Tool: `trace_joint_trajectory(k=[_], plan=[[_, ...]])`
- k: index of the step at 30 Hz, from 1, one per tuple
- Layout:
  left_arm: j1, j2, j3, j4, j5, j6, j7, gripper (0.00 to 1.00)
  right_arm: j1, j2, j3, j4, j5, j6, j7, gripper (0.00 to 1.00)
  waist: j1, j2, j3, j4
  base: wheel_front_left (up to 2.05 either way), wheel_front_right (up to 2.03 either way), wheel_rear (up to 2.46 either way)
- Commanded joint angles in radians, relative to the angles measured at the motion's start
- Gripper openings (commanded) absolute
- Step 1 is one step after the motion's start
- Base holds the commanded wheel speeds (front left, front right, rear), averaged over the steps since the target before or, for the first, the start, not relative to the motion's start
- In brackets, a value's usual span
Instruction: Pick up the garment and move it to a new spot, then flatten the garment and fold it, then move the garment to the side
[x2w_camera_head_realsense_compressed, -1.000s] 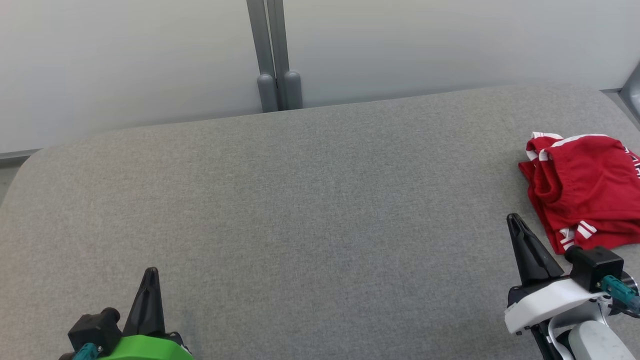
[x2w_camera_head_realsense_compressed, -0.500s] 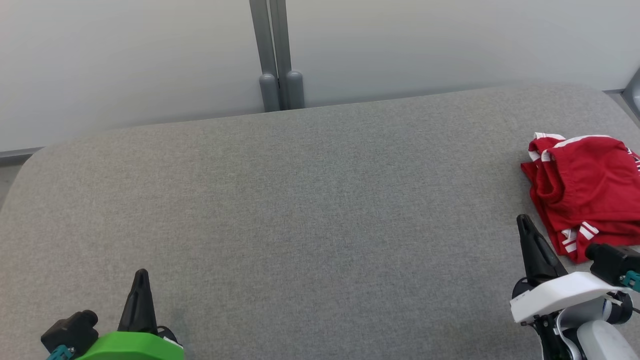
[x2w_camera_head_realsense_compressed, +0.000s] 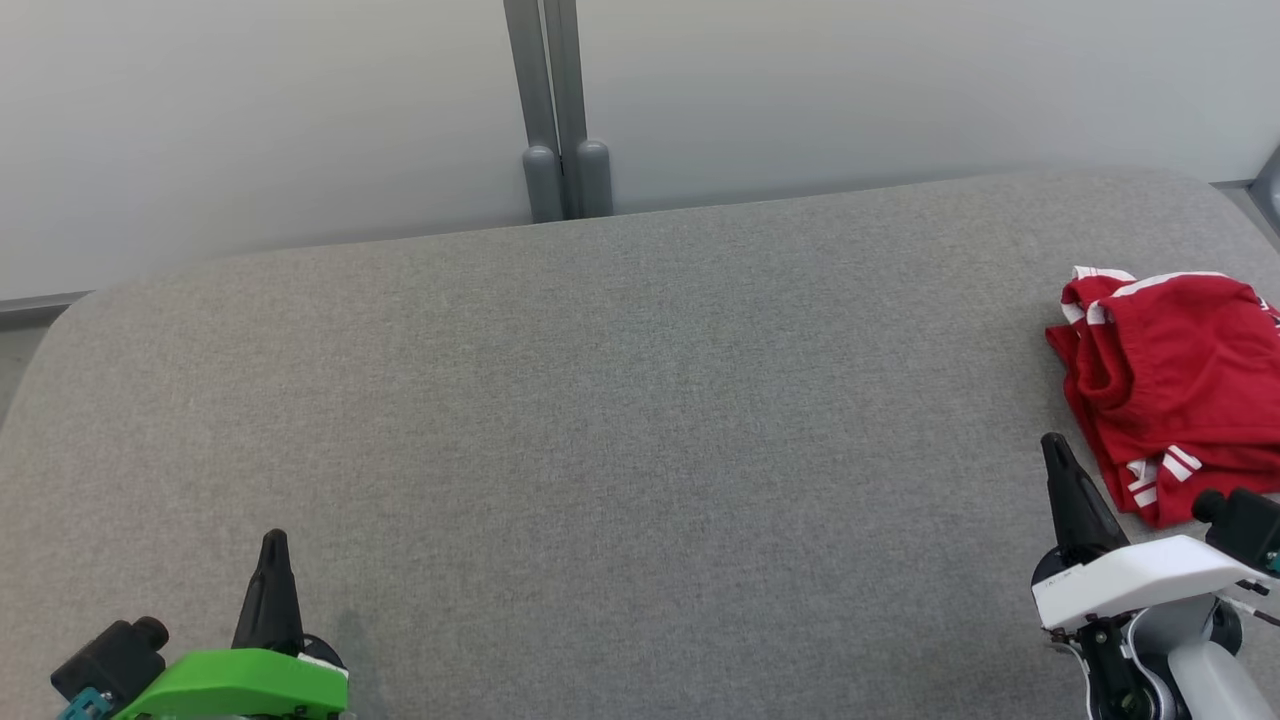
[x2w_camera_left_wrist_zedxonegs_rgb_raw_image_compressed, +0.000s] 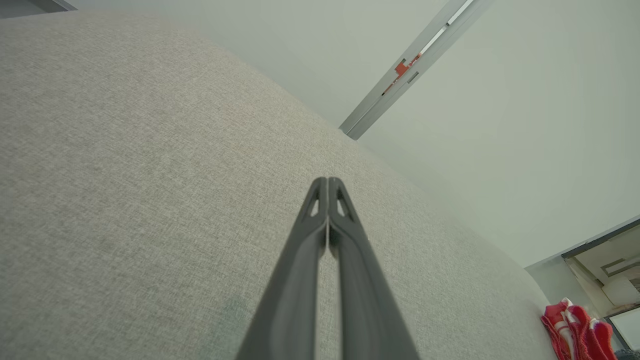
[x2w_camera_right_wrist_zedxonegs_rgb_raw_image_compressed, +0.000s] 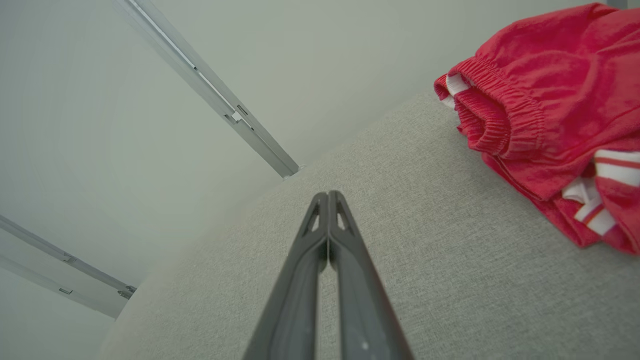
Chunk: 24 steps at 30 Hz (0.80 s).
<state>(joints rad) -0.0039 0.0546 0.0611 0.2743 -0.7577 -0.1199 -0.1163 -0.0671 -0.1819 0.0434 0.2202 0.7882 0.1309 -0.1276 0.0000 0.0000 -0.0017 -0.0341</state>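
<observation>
Head view: red garment (x2w_camera_head_realsense_compressed: 1170, 380) lies folded at the grey table's (x2w_camera_head_realsense_compressed: 640, 400) right edge, near the right gripper (x2w_camera_head_realsense_compressed: 1052, 446); it and the left gripper (x2w_camera_head_realsense_compressed: 273, 542) are pressed together, empty. Light, limp cloth, likely best pinched at the waistband (x2w_camera_right_wrist_zedxonegs_rgb_raw_image_compressed: 505, 120).

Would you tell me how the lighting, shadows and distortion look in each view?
Head view: even light, a faint shadow beside the left gripper, the garment cut by the frame edge. Left wrist view: wide-angle bows the table edge. Right wrist view: garment crisp, no glare.
</observation>
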Motion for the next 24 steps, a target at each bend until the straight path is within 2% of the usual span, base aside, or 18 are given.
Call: trace_joint_trajectory(k=[1, 24], plan=[[-0.034, 0.003, 0.006, -0.016, -0.035, -0.004, 0.007, 0.00, -0.026, -0.002, -0.011, -0.009, 0.034, 0.000, 0.008, 0.00, 0.0000, 0.0000, 0.000, 0.001, 0.00, 0.00, 0.00], [-0.062, 0.001, 0.022, -0.022, -0.306, -0.007, 0.082, 0.00, -0.034, 0.039, -0.057, 0.001, 0.299, 0.000, 0.083, 0.00, 0.0000, 0.0000, 0.001, 0.009, 0.00, 0.00, 0.00]])
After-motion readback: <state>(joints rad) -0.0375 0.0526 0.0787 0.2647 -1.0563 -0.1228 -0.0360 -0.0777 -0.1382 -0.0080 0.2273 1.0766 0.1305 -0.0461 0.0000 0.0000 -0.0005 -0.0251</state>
